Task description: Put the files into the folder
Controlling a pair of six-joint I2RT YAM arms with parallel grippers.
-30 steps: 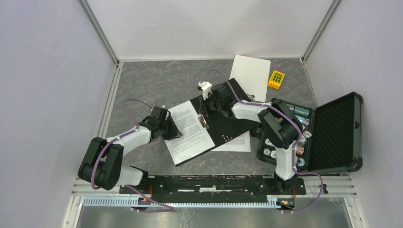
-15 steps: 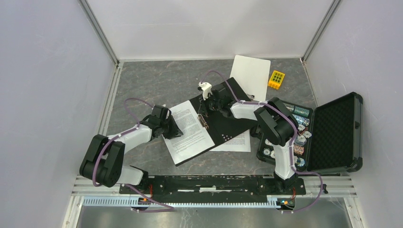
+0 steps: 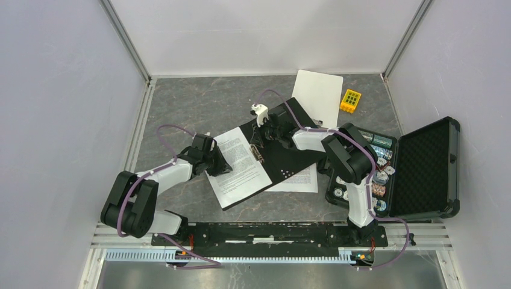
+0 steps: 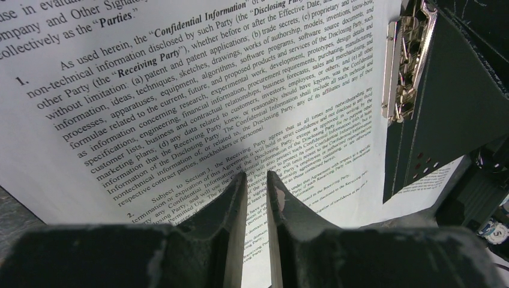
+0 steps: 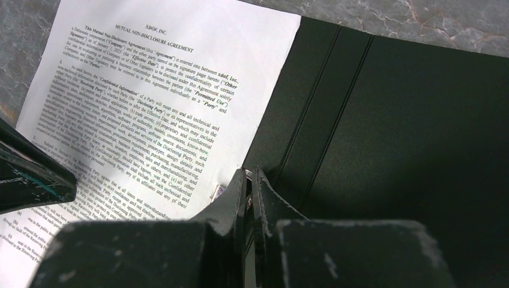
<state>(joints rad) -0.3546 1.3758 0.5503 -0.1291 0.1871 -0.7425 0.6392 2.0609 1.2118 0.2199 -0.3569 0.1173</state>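
Observation:
The folder (image 3: 289, 153) lies open at mid-table, black inside up; it also shows in the right wrist view (image 5: 390, 120). One printed sheet (image 3: 238, 165) lies on its left half, up against the metal clip (image 3: 259, 152). A second sheet (image 3: 301, 180) sticks out from under the folder's right half. My left gripper (image 3: 218, 165) sits at the first sheet's left edge; in the left wrist view (image 4: 257, 175) its jaws are nearly together, tips on the sheet (image 4: 210, 78). My right gripper (image 5: 248, 171) is shut on the clip (image 4: 407, 60), which stands raised.
A blank white clipboard (image 3: 317, 96) and a yellow block (image 3: 351, 100) lie at the back. An open black foam-lined case (image 3: 422, 168) with several small items stands at the right. Enclosure walls stand on the left, the right and the far side.
Almost nothing. My left gripper has shifted slightly along the sheet's left edge. My right gripper stays at the clip.

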